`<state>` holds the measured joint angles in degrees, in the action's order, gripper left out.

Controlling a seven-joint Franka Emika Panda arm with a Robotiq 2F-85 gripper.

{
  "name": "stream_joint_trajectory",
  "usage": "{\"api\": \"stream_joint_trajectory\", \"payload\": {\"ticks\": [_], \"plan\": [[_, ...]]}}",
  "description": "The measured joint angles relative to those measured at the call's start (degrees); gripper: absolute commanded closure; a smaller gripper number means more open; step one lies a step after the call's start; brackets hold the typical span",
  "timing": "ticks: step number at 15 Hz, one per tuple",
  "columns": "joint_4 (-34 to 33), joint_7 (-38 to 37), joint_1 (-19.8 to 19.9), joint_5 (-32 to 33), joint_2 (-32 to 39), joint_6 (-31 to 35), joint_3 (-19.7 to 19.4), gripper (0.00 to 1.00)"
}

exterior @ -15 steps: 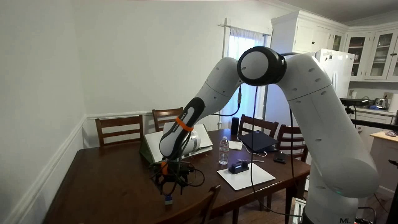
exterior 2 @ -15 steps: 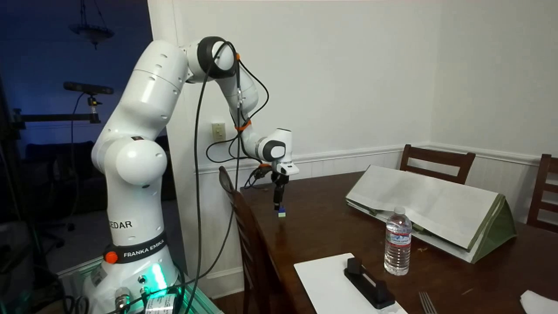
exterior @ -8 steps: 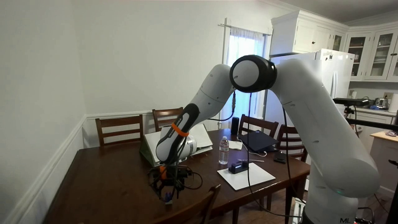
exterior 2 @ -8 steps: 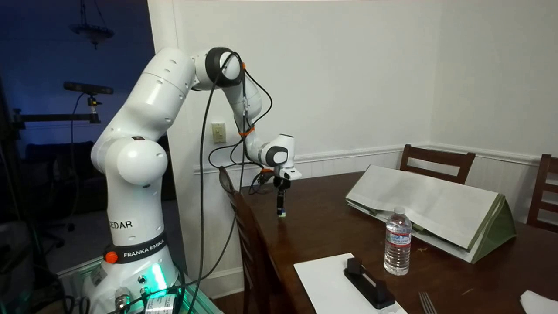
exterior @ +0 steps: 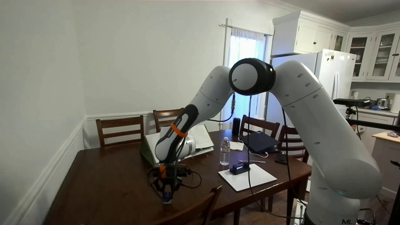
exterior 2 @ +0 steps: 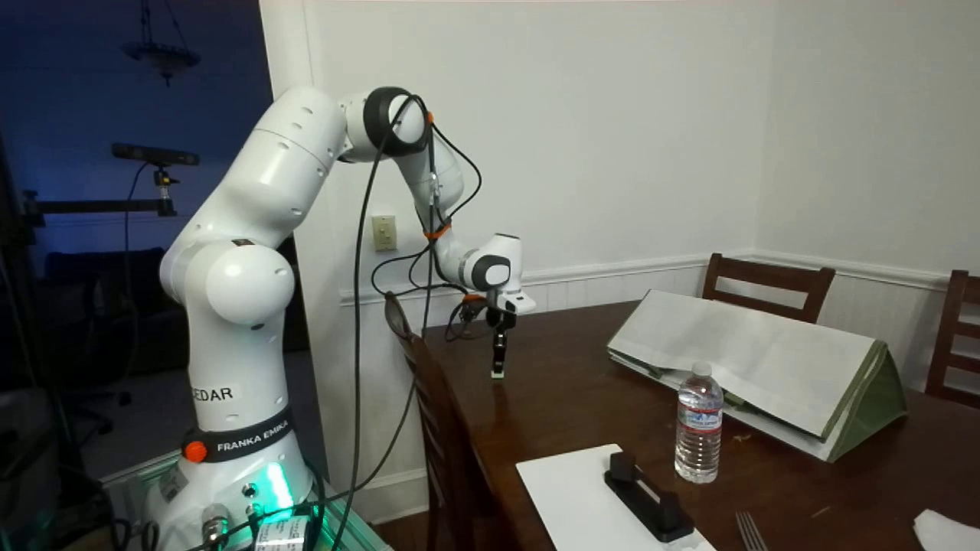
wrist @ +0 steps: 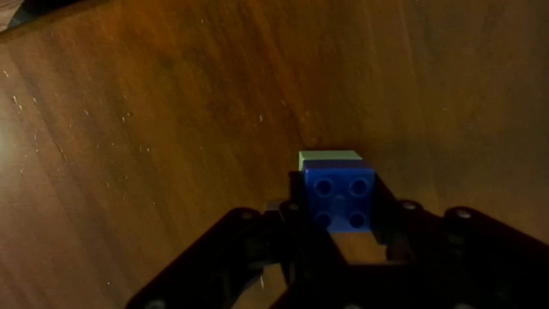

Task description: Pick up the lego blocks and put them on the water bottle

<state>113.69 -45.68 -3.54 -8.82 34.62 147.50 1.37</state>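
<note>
Two stacked lego blocks show in the wrist view: a blue block (wrist: 339,199) on top, a pale green block (wrist: 328,155) beneath it. My gripper (wrist: 337,193) is shut on the blue block, a dark finger pressed to each side. In an exterior view the gripper (exterior: 167,196) points straight down with the blocks at its tips. Only a sliver of the pale green block (exterior 2: 498,376) shows under the fingers there, at table height; I cannot tell whether it touches the wood. The clear water bottle (exterior: 225,153) stands upright and capped, well away from the gripper, also in an exterior view (exterior 2: 698,428).
A large open book (exterior 2: 750,360) stands tented behind the bottle. A dark blue object (exterior 2: 649,497) lies on white paper (exterior 2: 563,486) in front of it, near a fork (exterior 2: 750,530). A chair (exterior 2: 429,413) backs against the table edge close to the arm. A laptop (exterior: 259,142) lies farther off.
My gripper has come down around the blocks and closed on the blue one. The blocks have shifted very slightly with it. The bottle has not moved.
</note>
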Motion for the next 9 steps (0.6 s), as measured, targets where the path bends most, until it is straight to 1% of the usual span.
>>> {"api": "stream_joint_trajectory", "payload": {"ticks": [4, 6, 9], "plan": [[-2.2, -0.91, -0.4, 0.0, -1.56, -3.58, -2.67, 0.89], [-4.11, -2.64, -0.29, 0.0, -3.24, -6.25, -4.94, 0.89], [-7.05, -6.31, 0.74, 0.0, -6.74, -12.45, -8.87, 0.89]]}}
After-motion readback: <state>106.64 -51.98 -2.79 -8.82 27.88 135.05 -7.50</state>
